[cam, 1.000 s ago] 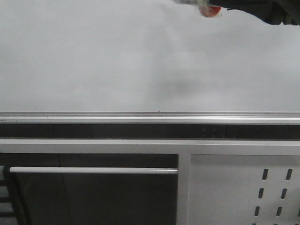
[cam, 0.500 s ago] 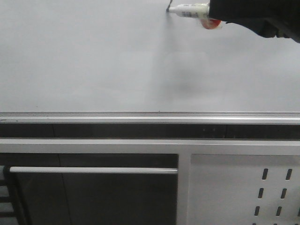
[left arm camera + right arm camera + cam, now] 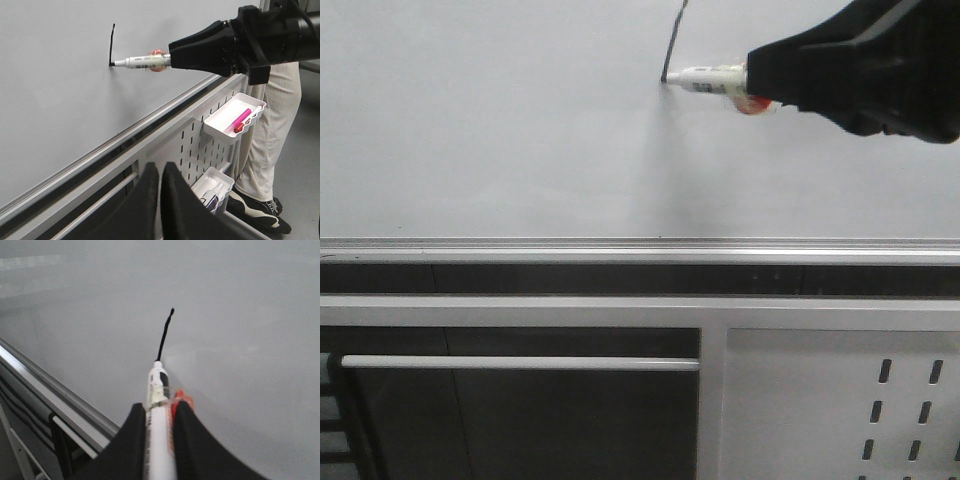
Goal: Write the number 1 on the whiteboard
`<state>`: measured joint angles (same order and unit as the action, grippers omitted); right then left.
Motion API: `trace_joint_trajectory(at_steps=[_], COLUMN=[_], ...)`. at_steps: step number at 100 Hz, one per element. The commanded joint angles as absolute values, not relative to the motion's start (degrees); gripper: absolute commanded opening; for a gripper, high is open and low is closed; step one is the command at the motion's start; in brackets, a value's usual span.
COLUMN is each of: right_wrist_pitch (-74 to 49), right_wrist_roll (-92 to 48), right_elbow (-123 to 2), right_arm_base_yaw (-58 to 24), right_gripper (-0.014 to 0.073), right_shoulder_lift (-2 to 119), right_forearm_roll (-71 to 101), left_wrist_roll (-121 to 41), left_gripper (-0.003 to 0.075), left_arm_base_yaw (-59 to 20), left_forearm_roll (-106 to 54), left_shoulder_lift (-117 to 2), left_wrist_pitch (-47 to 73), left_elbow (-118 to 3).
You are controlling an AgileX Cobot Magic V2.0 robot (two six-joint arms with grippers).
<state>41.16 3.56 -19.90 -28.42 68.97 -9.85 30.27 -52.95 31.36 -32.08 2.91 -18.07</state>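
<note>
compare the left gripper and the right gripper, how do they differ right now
The right gripper is shut on the marker pen, whose tip touches the whiteboard at the lower end of the black stroke. The left gripper holds nothing, its fingers pressed together, away from the stroke. Both have black fingers.

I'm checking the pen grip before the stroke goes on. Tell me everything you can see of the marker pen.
The marker pen is a slim white barrel with printed label text and a black tip. It lies roughly level, pointing at the whiteboard, its tip touching the lower end of the black stroke. The right gripper is clamped on its rear part, fingers on either side. Something red-orange sits beside the barrel at the fingers; what it is cannot be told.
</note>
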Motion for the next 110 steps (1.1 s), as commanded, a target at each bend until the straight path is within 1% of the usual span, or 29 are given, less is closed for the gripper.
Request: trace_joint_trajectory(at_steps=[1, 52, 78, 94, 110], right_wrist_pitch=[43.7, 42.8, 42.9, 42.8, 45.1], right_wrist_roll=[2.9, 3.4, 3.4, 3.4, 3.4], right_elbow=[-21.9, -21.8, -21.8, -21.4, -16.2], right_arm_base_yaw=[-28.0, -28.0, -28.1, -30.9, -34.9], right_gripper=[-0.0050, -0.0050, -0.0050, -0.0050, -0.0050], right_shoulder_lift=[69.5, 74.2, 74.2, 72.5, 67.3], right_forearm_roll=[-7.7, -7.7, -8.0, -8.1, -4.3], left_wrist_roll=[30.7, 30.7, 30.7, 30.7, 30.7], left_gripper=[-0.0018, -0.0018, -0.0018, -0.0018, -0.0018], left_arm_base_yaw=[-53.0, -53.0, -53.0, -53.0, -53.0], left_forearm_roll=[31.4, 31.4, 31.4, 31.4, 31.4], left_shoulder_lift=[-32.0, -32.0, -32.0, -32.0, -32.0], left_wrist_pitch=[-1.4, -2.2, -2.6, -1.6, -1.9], left_elbow=[-19.6, -19.6, -19.6, -19.6, -19.6])
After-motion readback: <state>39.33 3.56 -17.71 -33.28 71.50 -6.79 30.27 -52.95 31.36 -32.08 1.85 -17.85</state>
